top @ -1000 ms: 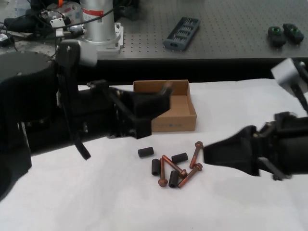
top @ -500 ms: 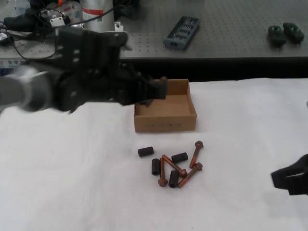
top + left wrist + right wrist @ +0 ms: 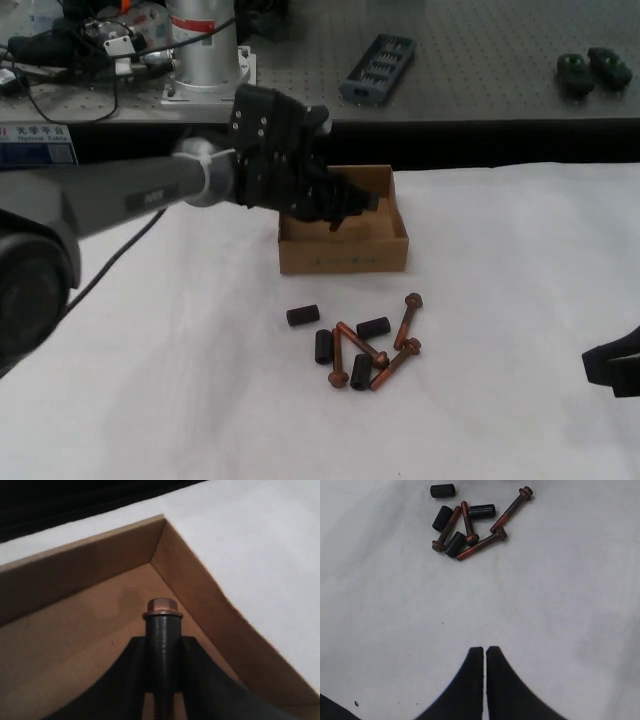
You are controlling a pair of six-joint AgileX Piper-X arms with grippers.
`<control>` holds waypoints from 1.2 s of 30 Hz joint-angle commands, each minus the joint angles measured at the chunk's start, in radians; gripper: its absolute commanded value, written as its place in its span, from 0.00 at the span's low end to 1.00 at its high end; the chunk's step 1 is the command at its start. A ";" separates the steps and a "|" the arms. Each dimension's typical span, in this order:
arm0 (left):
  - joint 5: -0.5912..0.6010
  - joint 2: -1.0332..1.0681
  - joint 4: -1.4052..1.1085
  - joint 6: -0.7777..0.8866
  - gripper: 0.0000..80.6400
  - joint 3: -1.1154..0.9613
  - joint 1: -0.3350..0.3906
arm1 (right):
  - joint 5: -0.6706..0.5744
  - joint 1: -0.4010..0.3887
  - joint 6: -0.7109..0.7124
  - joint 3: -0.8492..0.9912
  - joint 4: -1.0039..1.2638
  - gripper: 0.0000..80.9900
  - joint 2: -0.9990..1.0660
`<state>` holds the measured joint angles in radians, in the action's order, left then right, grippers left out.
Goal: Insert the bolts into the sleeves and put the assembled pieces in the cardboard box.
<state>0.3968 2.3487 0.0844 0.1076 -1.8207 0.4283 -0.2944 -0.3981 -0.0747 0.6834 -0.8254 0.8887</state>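
Across the middle of the white-covered tabletop point(image 3: 150, 400), the left arm point(image 3: 120, 195) extends from the left edge to the cardboard box point(image 3: 345, 262), which sits open-topped at centre, toward the far side of the cover. The left gripper point(image 3: 345, 205) is over the box interior, close to an inner corner, pinching one assembled piece point(image 3: 162, 640): a black sleeve with a copper bolt head point(image 3: 162, 607) protruding from its end. Contact with the box floor cannot be determined. The right gripper point(image 3: 485, 652) is at the near right edge, fingers pressed together, holding nothing, well apart from the loose parts. Just near of the box lie four loose bolts point(image 3: 408, 320) and four loose sleeves point(image 3: 302, 316), clustered, several touching or crossing.
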 commanded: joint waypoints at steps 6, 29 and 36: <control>-0.103 0.023 0.060 -0.018 0.54 -0.045 -0.006 | -0.016 0.006 0.009 0.007 0.009 0.02 -0.013; -0.018 -0.347 0.628 -0.217 0.01 0.063 0.000 | 0.012 0.006 0.009 -0.007 -0.084 0.02 -0.022; -0.018 -0.636 0.534 -0.195 0.01 0.453 0.011 | 0.016 0.006 0.009 -0.069 -0.089 0.02 -0.092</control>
<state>0.3811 1.8587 0.6688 -0.0885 -1.5169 0.4285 -0.2750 -0.3981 -0.0747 0.6188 -0.9086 0.8130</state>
